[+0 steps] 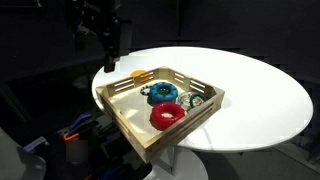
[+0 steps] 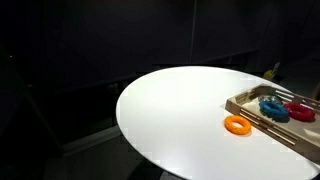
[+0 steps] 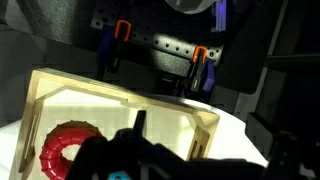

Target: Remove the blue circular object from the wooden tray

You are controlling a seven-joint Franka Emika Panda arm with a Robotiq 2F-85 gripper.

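The blue circular object (image 1: 163, 93) lies in the middle of the wooden tray (image 1: 120, 108), between a larger red ring (image 1: 167, 114) and a small green-and-white ring (image 1: 195, 100). It also shows in an exterior view (image 2: 272, 107) inside the tray (image 2: 250, 108). My gripper (image 1: 108, 62) hangs dark above the table's edge, above the tray's left corner and apart from the rings. In the wrist view the gripper (image 3: 210, 152) is a dark shape with its fingers wide apart and nothing between them, over the tray (image 3: 120, 100). The red ring (image 3: 62, 150) shows there, and only a sliver of blue (image 3: 120, 176).
An orange ring (image 2: 237, 125) lies on the round white table (image 2: 170, 110) just outside the tray; it also shows in an exterior view (image 1: 141, 75). The tray overhangs the table's edge. Dark equipment with blue and orange parts (image 1: 75, 130) stands below.
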